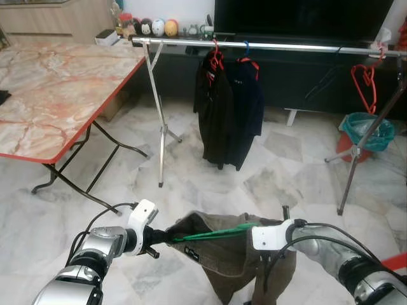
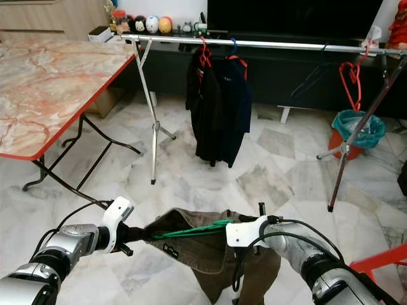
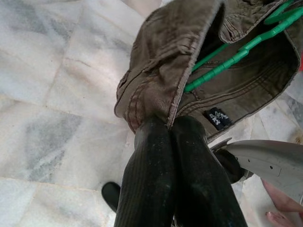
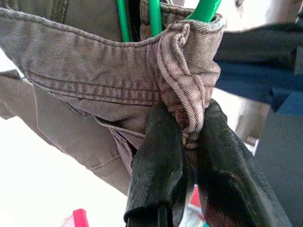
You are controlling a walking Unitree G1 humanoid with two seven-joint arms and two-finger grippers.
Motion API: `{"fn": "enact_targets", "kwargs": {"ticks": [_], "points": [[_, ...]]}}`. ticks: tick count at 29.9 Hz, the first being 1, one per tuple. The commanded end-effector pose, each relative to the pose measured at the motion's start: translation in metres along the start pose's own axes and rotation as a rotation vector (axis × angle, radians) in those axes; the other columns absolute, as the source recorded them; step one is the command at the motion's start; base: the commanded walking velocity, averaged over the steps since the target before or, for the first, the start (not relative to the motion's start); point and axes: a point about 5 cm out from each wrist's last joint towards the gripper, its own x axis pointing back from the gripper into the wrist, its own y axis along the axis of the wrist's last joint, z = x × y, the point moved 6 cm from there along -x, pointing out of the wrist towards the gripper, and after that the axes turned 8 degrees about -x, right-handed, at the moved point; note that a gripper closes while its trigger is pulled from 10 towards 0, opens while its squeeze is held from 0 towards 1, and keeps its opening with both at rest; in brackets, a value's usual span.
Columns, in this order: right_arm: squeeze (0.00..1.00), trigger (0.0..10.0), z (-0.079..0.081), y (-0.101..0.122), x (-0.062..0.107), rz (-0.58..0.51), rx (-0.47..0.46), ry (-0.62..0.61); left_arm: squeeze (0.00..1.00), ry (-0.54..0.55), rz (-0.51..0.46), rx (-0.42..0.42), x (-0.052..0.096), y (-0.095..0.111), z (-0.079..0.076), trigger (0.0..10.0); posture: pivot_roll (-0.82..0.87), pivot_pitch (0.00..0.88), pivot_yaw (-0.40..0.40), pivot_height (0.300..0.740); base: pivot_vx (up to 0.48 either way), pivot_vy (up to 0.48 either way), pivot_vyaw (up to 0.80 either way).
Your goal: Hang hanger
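While my left gripper (image 1: 166,237) and right gripper (image 1: 267,223) clamp the brown trousers' (image 1: 222,254) waistband, low before the rail (image 1: 267,46), I fear the green hanger (image 1: 213,234) slipping out.

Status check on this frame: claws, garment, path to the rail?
Left claw and right claw shut on brown pants' waistband. Green hanger inside it. Rail ahead, floor between open.
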Motion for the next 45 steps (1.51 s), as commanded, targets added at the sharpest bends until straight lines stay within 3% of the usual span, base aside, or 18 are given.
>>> {"fn": "enact_targets", "kwargs": {"ticks": [1, 8, 11, 19, 23, 24, 26, 28, 29, 32, 34, 37, 45], "points": [[0.00, 10.0, -0.006, -0.006, 0.000, 0.047, -0.006, -0.025, 0.00, 0.001, 0.000, -0.009, 0.002, 0.001, 0.002, 10.0, 0.10, 0.000, 0.019, 0.740, 0.000, 0.000, 0.00], [0.00, 10.0, 0.012, -0.019, -0.003, 0.147, -0.046, 0.044, 0.00, 0.134, -0.015, -0.015, 0.006, 0.011, 0.022, 10.0, 0.10, 0.000, 0.019, 0.740, 0.000, 0.000, 0.00], [0.00, 10.0, 0.018, -0.023, -0.003, 0.187, -0.029, 0.066, 0.00, 0.156, -0.034, -0.006, 0.007, 0.017, 0.025, 10.0, 0.10, 0.000, 0.020, 0.740, 0.000, 0.000, 0.00], [0.00, 10.0, 0.056, -0.027, -0.001, 0.237, 0.043, 0.241, 0.00, 0.249, -0.115, 0.034, 0.010, 0.040, 0.038, 10.0, 0.10, 0.000, 0.019, 0.740, 0.000, 0.000, 0.00], [0.00, 10.0, 0.039, -0.023, -0.004, 0.236, -0.012, 0.128, 0.00, 0.190, -0.113, 0.015, 0.005, 0.042, 0.028, 10.0, 0.10, 0.000, 0.020, 0.740, 0.000, 0.000, 0.00], [0.00, 10.0, 0.024, -0.019, -0.006, 0.228, -0.062, 0.038, 0.00, 0.109, -0.090, -0.031, -0.001, 0.039, 0.014, 10.0, 0.10, 0.000, 0.020, 0.740, 0.000, 0.000, 0.00], [0.00, 10.0, 0.013, -0.017, -0.007, 0.220, -0.115, -0.021, 0.00, 0.053, -0.071, -0.070, -0.005, 0.036, 0.004, 10.0, 0.10, 0.000, 0.020, 0.740, 0.000, 0.000, 0.00], [0.00, 10.0, 0.004, -0.013, -0.008, 0.204, -0.186, -0.070, 0.00, 0.023, -0.069, -0.085, -0.008, 0.035, -0.003, 10.0, 0.10, 0.000, 0.020, 0.740, 0.000, 0.000, 0.00], [0.00, 10.0, -0.002, -0.005, -0.009, 0.172, -0.272, -0.101, 0.00, -0.006, -0.074, -0.100, -0.010, 0.037, -0.008, 10.0, 0.10, 0.000, 0.019, 0.740, 0.000, 0.000, 0.00], [0.00, 10.0, -0.008, 0.000, -0.011, 0.160, -0.345, -0.140, 0.00, -0.008, -0.068, -0.130, -0.011, 0.039, -0.010, 10.0, 0.10, 0.000, 0.018, 0.740, 0.000, 0.000, 0.00], [0.00, 10.0, -0.005, 0.000, -0.012, 0.170, -0.352, -0.131, 0.00, -0.008, -0.071, -0.135, -0.011, 0.040, -0.010, 10.0, 0.10, 0.000, 0.018, 0.740, 0.000, 0.000, 0.00], [0.00, 10.0, 0.023, 0.003, -0.015, 0.189, -0.252, 0.004, 0.00, 0.078, -0.091, -0.139, -0.009, 0.051, 0.002, 10.0, 0.11, 0.002, 0.013, 0.740, 0.000, 0.000, 0.00], [0.00, 10.0, 0.044, -0.009, -0.013, 0.248, -0.157, 0.063, 0.00, 0.135, -0.107, -0.113, -0.006, 0.055, 0.011, 10.0, 0.11, 0.003, 0.013, 0.740, 0.000, 0.000, 0.00]]}}
